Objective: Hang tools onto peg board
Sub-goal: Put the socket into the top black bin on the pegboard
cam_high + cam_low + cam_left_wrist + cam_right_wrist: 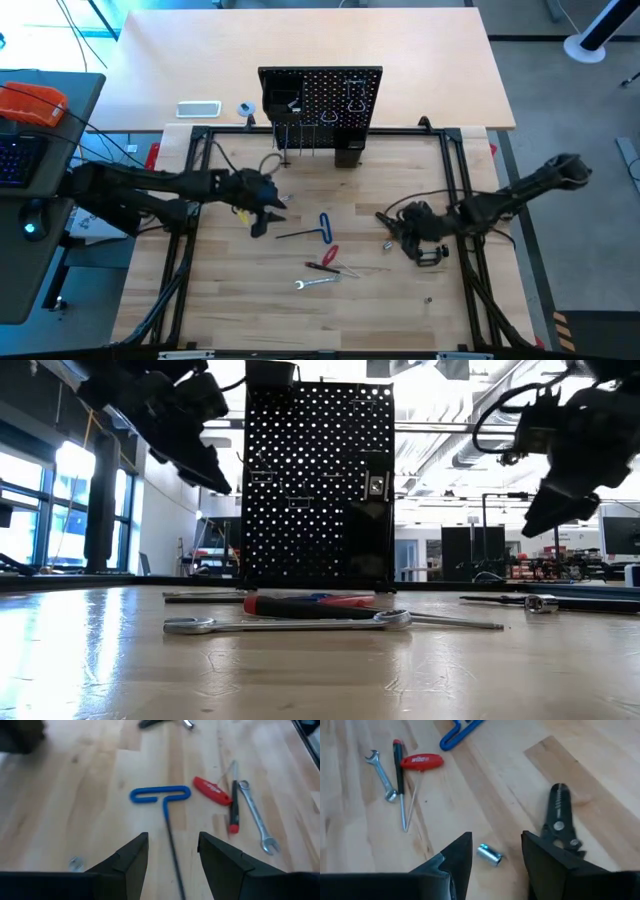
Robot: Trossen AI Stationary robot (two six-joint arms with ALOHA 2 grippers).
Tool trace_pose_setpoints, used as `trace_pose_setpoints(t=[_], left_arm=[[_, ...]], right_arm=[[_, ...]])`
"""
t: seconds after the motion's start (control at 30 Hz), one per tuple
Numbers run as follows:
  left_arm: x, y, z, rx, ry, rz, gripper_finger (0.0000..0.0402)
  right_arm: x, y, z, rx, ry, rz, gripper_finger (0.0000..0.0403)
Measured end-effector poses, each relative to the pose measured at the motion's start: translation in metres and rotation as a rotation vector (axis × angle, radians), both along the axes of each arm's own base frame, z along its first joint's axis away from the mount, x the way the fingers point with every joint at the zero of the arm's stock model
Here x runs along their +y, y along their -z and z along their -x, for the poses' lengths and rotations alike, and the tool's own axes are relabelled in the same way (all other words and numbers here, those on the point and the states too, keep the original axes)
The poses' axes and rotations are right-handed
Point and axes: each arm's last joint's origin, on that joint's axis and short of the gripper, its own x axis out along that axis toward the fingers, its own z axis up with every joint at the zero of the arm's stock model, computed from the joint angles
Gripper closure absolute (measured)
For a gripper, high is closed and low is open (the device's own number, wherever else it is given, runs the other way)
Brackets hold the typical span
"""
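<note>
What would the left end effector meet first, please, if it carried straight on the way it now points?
Probably the thin dark shaft of the blue-handled T hex key, which runs between the open left end effector fingers; depth is unclear, since the end effector hangs above the wooden table.

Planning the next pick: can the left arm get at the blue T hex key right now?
Probably yes. The left pincer hangs open right over the blue T hex key, its thin shaft running between the fingers, and nothing lies on top of it.
</note>
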Motion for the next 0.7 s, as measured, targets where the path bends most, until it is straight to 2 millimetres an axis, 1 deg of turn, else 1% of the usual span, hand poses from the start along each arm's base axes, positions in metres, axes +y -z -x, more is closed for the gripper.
trace_pose_setpoints(t=[0.17,0.3,0.37,0.53,0.7], left_arm=[[-0.015,0.022,-0.025,0.006,0.062,-0.040,0.0236],[-0.024,0.044,-0.041,0.019,0.086,-0.056,0.0237],[-0.028,0.053,-0.048,0.022,0.100,-0.056,0.0237],[-0.035,0.072,-0.056,0.047,0.124,-0.056,0.0237],[-0.037,0.079,-0.060,0.041,0.131,-0.056,0.0237]], right_arm=[[0.024,0.013,-0.004,-0.019,0.044,0.049,0.0237],[0.039,0.033,-0.008,0.011,0.095,0.078,0.0237],[0.045,0.043,-0.010,0.054,0.118,0.112,0.0237],[0.060,0.050,-0.025,0.144,0.133,0.219,0.0237],[0.072,0.055,-0.039,0.200,0.140,0.273,0.0237]])
